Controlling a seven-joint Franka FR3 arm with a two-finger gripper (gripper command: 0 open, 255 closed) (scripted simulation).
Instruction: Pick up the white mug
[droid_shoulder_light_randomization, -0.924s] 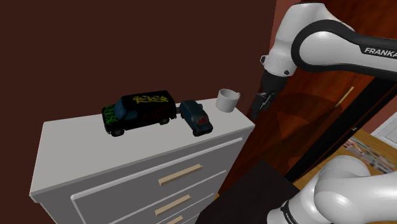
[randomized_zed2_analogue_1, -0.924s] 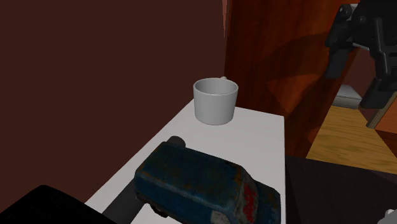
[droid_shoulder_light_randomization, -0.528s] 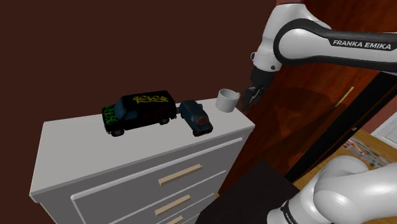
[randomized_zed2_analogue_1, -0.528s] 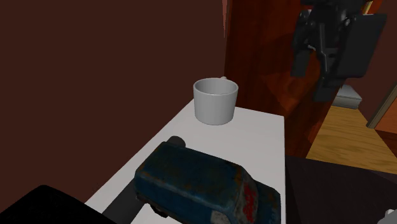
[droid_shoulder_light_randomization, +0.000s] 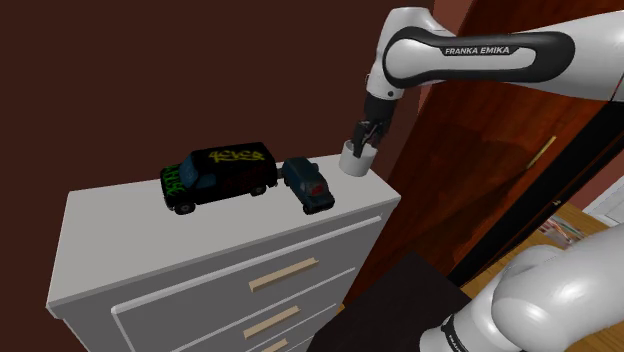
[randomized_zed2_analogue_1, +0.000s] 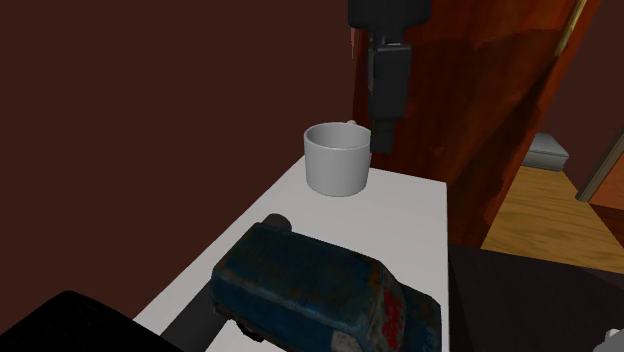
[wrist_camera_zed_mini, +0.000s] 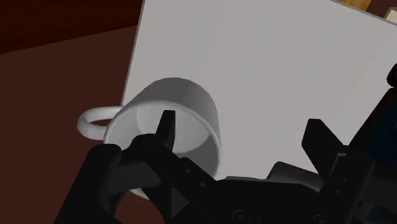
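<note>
A white mug (droid_shoulder_light_randomization: 354, 160) stands upright at the back corner of the white dresser top (droid_shoulder_light_randomization: 120, 232), near the shoulder view's right edge of it. My gripper (droid_shoulder_light_randomization: 363, 136) hangs just above the mug, pointing down. In the second exterior view the gripper (randomized_zed2_analogue_1: 383, 128) comes down from above, beside the rim of the mug (randomized_zed2_analogue_1: 338, 160). In the wrist view the gripper (wrist_camera_zed_mini: 242, 130) is open. One fingertip (wrist_camera_zed_mini: 167, 124) lies over the opening of the mug (wrist_camera_zed_mini: 191, 105), the other over the bare dresser top (wrist_camera_zed_mini: 286, 63). The mug's handle (wrist_camera_zed_mini: 94, 121) points away from the fingers.
A black toy van (droid_shoulder_light_randomization: 217, 174) with graffiti and a blue toy car (droid_shoulder_light_randomization: 307, 183) stand on the dresser, to the shoulder view's left of the mug. The blue car (randomized_zed2_analogue_1: 320, 295) lies nearer the second exterior camera. A reddish-brown wooden panel (randomized_zed2_analogue_1: 470, 90) rises beside the dresser's end.
The gripper has swung from beside the dresser's end, up and toward the shoulder view's left, to just above the mug. The mug and the toy vehicles have not moved.
</note>
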